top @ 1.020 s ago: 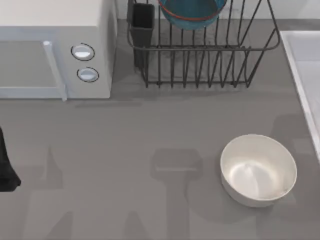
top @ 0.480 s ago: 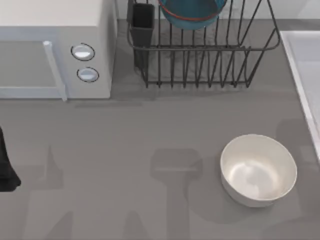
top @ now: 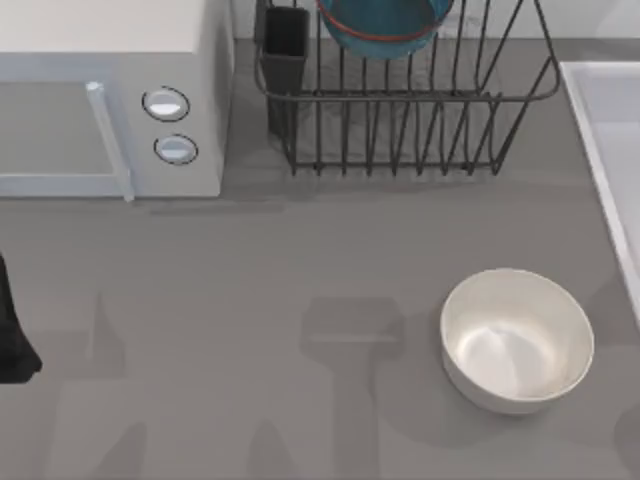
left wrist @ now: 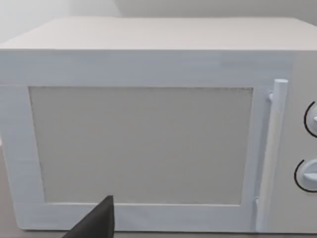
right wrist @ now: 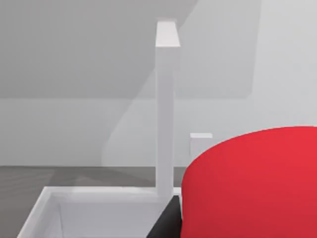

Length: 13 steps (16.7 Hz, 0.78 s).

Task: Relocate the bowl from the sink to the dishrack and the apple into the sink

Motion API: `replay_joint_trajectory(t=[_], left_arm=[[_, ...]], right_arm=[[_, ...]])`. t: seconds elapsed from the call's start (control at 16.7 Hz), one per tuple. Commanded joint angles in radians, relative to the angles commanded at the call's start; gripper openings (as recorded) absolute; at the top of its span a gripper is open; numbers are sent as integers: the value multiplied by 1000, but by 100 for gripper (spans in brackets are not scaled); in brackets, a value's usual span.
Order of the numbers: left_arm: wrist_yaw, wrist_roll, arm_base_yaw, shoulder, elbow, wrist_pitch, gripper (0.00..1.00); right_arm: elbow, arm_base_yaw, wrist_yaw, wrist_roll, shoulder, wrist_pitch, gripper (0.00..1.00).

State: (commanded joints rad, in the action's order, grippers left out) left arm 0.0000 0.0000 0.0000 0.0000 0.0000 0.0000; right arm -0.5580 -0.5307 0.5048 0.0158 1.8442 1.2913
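Observation:
The teal-blue bowl (top: 385, 25) with its reddish rim line stands inside the dark wire dishrack (top: 400, 130) at the back of the table. The pale sink (top: 600, 170) runs along the right edge. In the right wrist view the red apple (right wrist: 252, 183) looms very close, with my right gripper (right wrist: 233, 228) shut on it and one dark finger (right wrist: 166, 223) against its side. Beyond the apple lie the sink's raised rim (right wrist: 99, 191) and its basin. My left arm (top: 12, 330) rests at the far left edge, and a dark part of my left gripper (left wrist: 96, 223) faces the microwave.
A white microwave (top: 100, 90) with two round knobs fills the back left, and its door (left wrist: 148, 139) is shut. A white bowl (top: 517, 338) sits on the grey table at front right. A white faucet post (right wrist: 166, 109) rises at the sink's rim. The rack's cutlery cup (top: 285, 50) is at its left corner.
The shadow on the table near the sink has slid off toward the right edge. The bowls, the rack and the left arm have not moved.

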Motion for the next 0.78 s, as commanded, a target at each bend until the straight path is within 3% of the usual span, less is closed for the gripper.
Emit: replay_joint_trajectory(t=[0.36,0.78], left_arm=[[0,0,0,0,0,0,100],[0,0,0,0,0,0,100]], right_arm=[[56,1,-9,-1,314,383,0],[69,3,-12,-1,372,443,0]])
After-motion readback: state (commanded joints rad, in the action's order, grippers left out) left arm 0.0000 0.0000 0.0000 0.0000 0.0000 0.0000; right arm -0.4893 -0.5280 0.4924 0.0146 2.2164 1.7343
